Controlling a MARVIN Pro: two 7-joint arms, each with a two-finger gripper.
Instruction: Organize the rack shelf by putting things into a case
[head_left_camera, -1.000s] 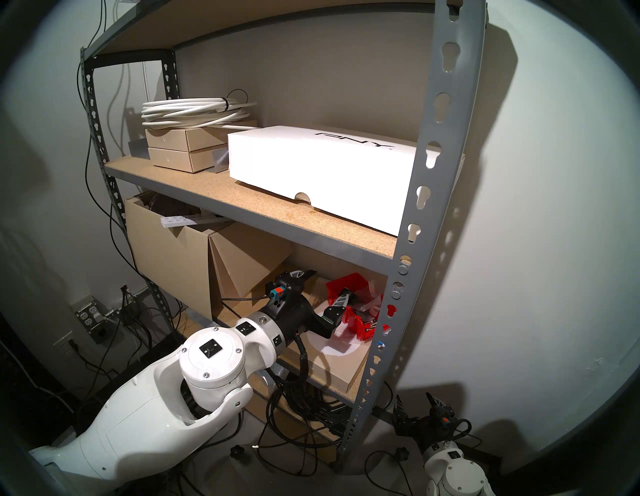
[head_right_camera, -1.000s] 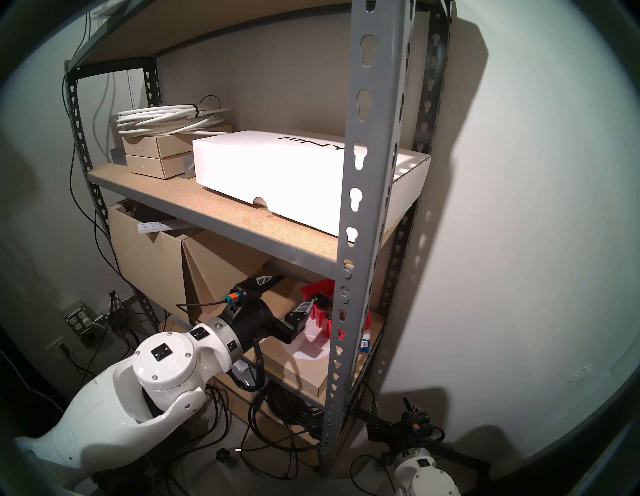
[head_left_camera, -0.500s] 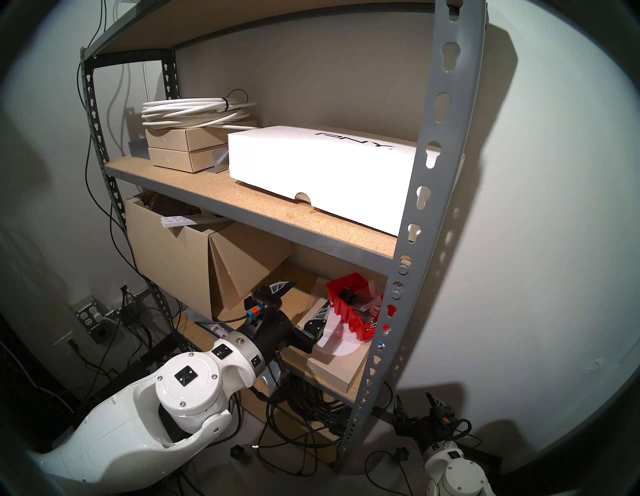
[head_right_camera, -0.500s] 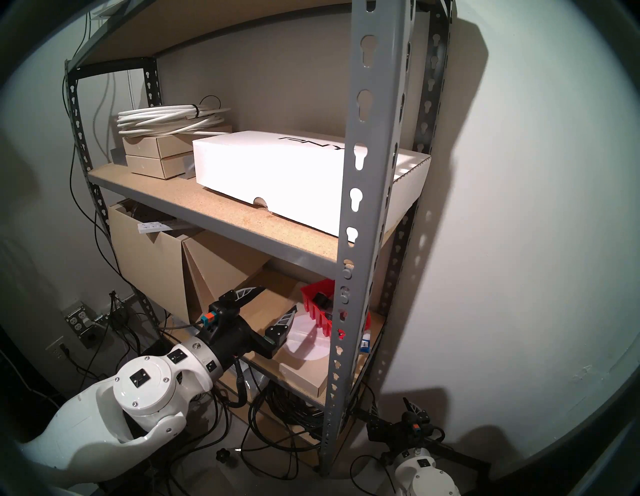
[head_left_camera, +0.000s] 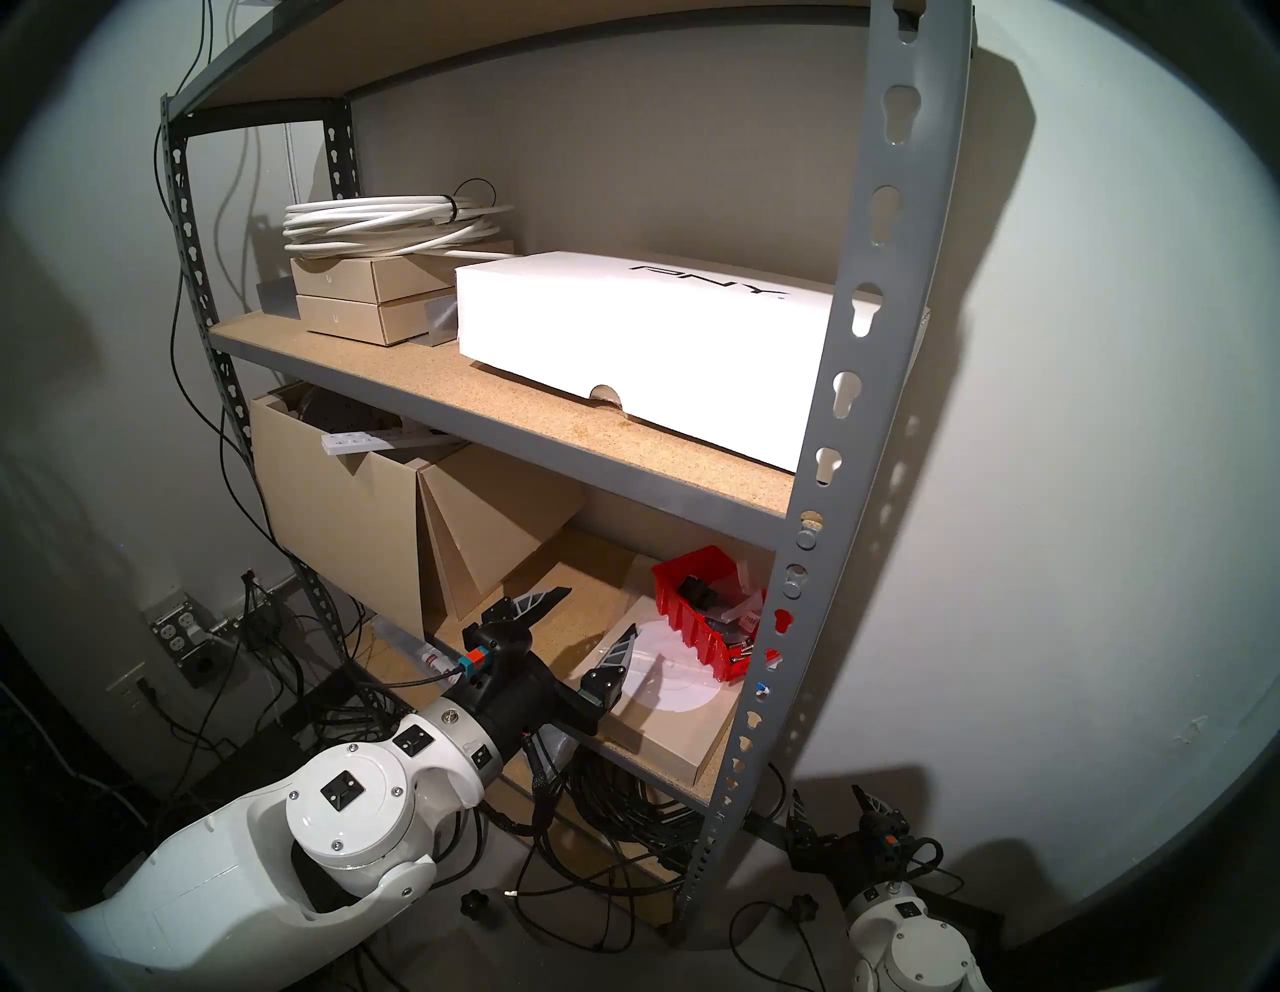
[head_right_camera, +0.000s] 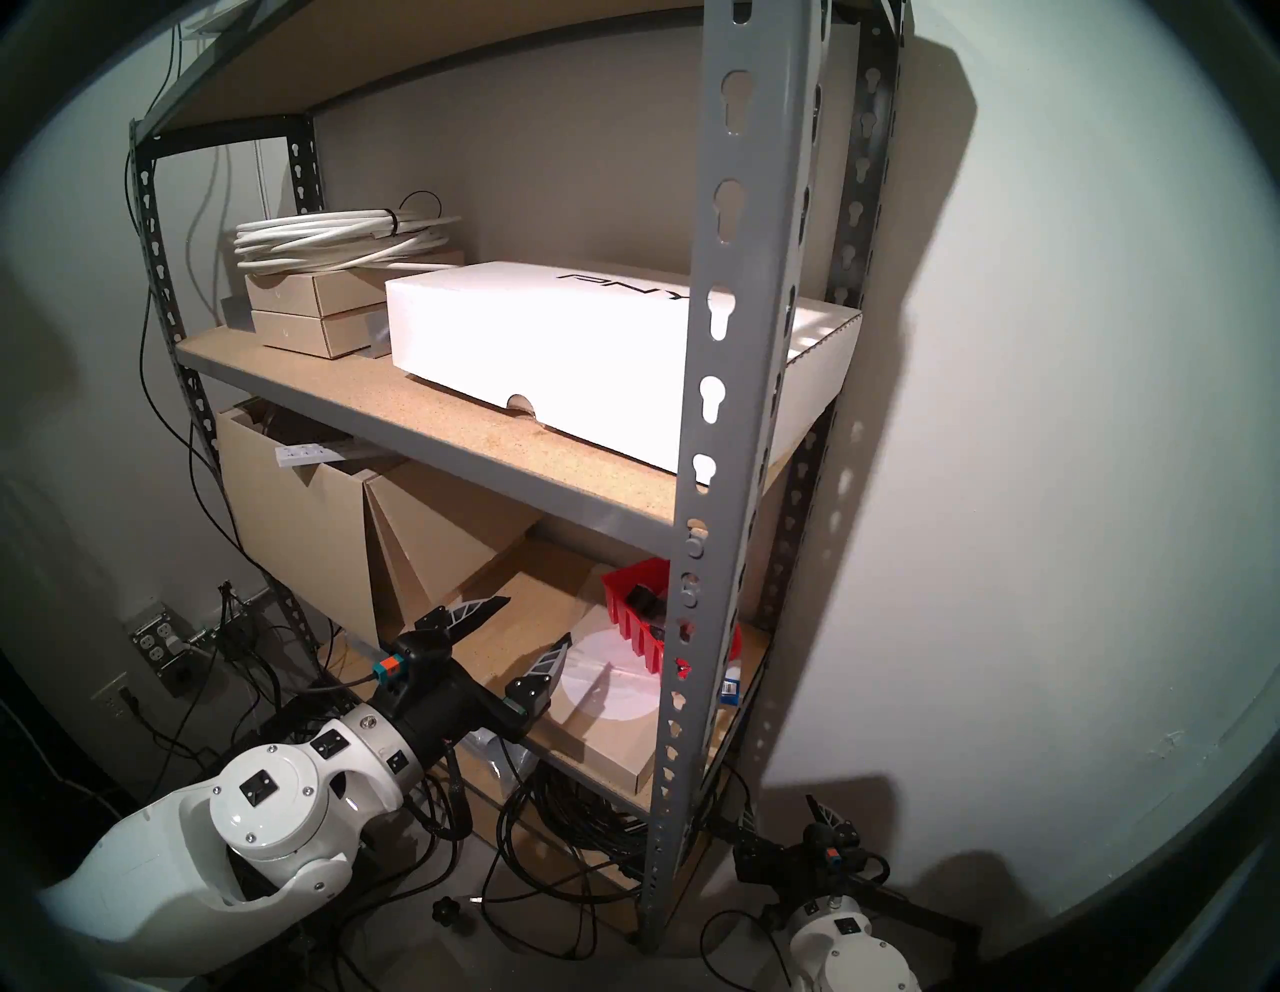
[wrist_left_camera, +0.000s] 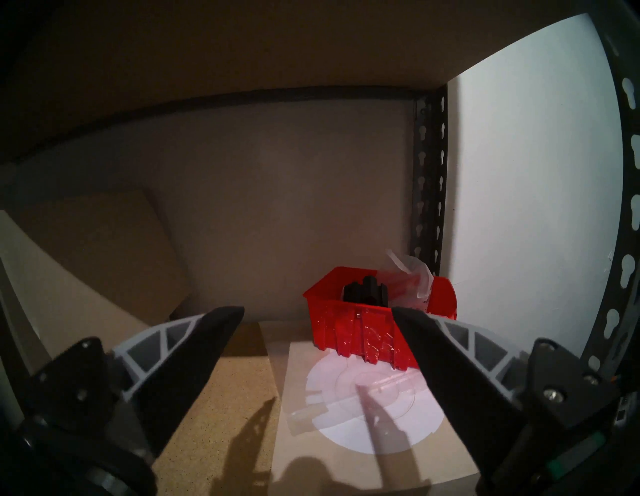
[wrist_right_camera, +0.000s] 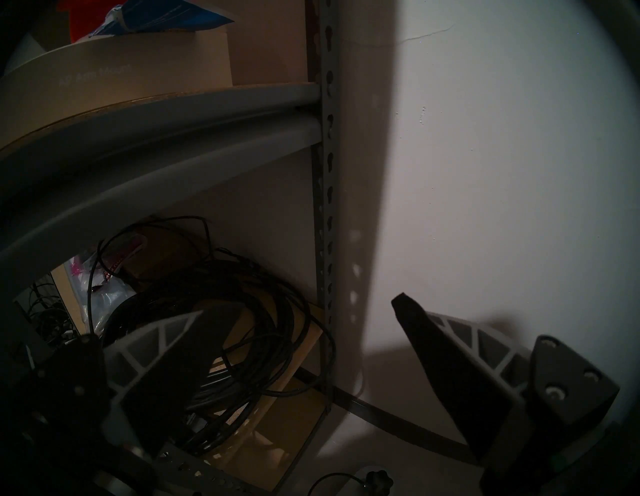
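Note:
The red bin (head_left_camera: 692, 623) stands at the right end of the lower board of the grey rack shelf (head_left_camera: 866, 277), on a flat tan box. A black ridged block (head_left_camera: 696, 589) and a clear plastic bag (head_left_camera: 738, 609) lie inside it. Both show in the left wrist view, block (wrist_left_camera: 363, 292) and bag (wrist_left_camera: 412, 277) in the bin (wrist_left_camera: 360, 332). My left gripper (head_left_camera: 599, 609) is open and empty, above the board's front edge, left of the bin and apart from it. My right gripper (head_left_camera: 828, 796) is open and empty, low beside the rack's right upright.
Tall tan cardboard boxes (head_left_camera: 346, 512) fill the left of the lower board. The flat tan box (head_left_camera: 665, 727) bears a white round label. A white PNY box (head_left_camera: 623, 332) and coiled white cable (head_left_camera: 388, 222) sit on the board above. Black cables (head_left_camera: 623, 810) lie below.
My left gripper has drawn back out of the red bin, toward the front left and lower, open. The black block stays in the bin. The right arm has not moved.

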